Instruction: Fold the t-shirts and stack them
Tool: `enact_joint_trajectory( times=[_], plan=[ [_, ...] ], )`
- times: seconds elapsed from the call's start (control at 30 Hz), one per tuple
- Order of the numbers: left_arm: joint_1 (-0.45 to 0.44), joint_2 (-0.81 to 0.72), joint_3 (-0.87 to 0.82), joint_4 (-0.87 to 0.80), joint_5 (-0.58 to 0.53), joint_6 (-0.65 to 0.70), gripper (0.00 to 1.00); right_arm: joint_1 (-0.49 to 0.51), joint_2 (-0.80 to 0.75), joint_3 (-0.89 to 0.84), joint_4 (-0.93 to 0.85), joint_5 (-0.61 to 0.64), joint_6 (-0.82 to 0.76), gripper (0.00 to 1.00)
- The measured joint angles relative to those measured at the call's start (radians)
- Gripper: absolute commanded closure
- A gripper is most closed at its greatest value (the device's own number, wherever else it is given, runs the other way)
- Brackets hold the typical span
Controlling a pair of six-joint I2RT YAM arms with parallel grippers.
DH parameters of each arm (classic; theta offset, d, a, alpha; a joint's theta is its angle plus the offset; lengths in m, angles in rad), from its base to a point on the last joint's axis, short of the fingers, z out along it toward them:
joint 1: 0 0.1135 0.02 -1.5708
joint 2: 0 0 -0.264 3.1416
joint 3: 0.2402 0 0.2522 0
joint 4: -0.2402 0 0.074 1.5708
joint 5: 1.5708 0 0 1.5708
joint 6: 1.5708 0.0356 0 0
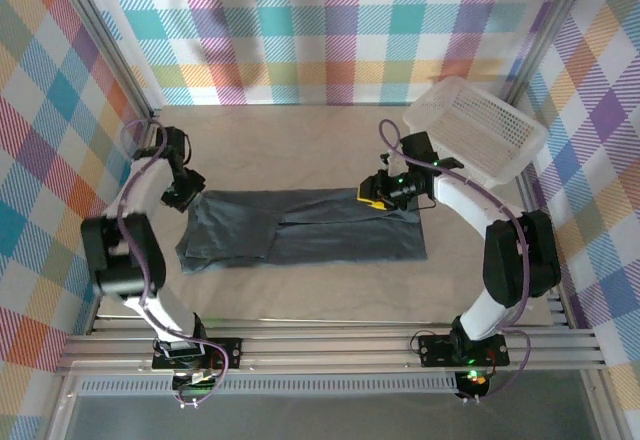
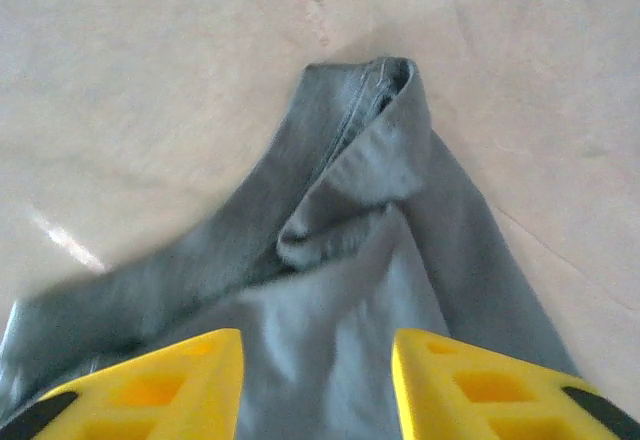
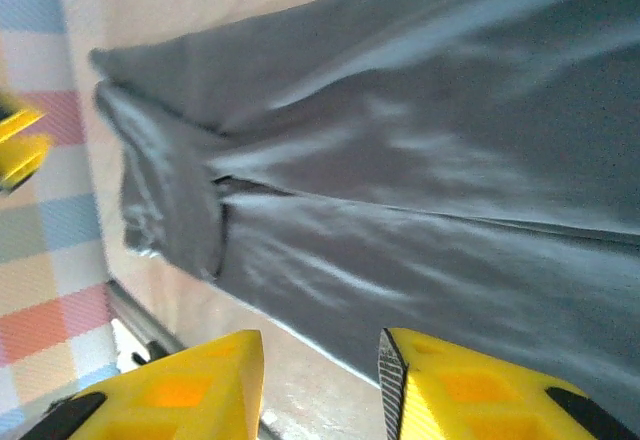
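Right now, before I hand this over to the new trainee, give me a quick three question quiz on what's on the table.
1. True or false: the blue-grey t-shirt lies inside the white basket.
2. Where on the table is the basket? A) far right corner; B) near left corner; C) centre, under the t-shirt.
3. Which hand is nearer the basket?

Key:
1. False. It lies flat on the table, apart from the basket.
2. A.
3. The right hand, at the t-shirt's right end.
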Motion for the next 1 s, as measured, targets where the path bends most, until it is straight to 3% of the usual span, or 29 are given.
enact_joint_trajectory(
  times=[0.1,0.17,0.3,0.47,0.63,0.77,1.0],
  plan=[
    [-0.066,-0.158,-0.152,0.027,0.031,-0.112,0.73,-0.033,0.065,0.070,-0.096,0.095,-0.042,0.64],
    [-0.139,-0.176,-0.225,0.046,0.053,-0.192,0.73,-0.046,0.132,0.136,-0.163,0.171,-0.074,0.65],
    [-0.249,-0.108,-0.315,0.091,0.098,-0.364,0.73,-0.059,0.286,0.275,-0.274,0.321,-0.142,0.65],
    [-0.241,0.050,-0.249,0.108,0.095,-0.467,0.74,-0.059,0.422,0.378,-0.360,0.443,-0.193,0.65],
    [-0.225,0.262,-0.029,0.078,0.096,-0.469,0.76,-0.059,0.471,0.394,-0.424,0.496,-0.199,0.65],
    [-0.214,0.393,0.162,0.045,0.117,-0.427,0.76,-0.051,0.425,0.319,-0.433,0.510,-0.161,0.65],
    [-0.252,0.790,0.803,0.009,0.169,-0.291,0.76,0.081,0.291,0.098,-0.449,0.481,-0.012,0.64]
  ],
)
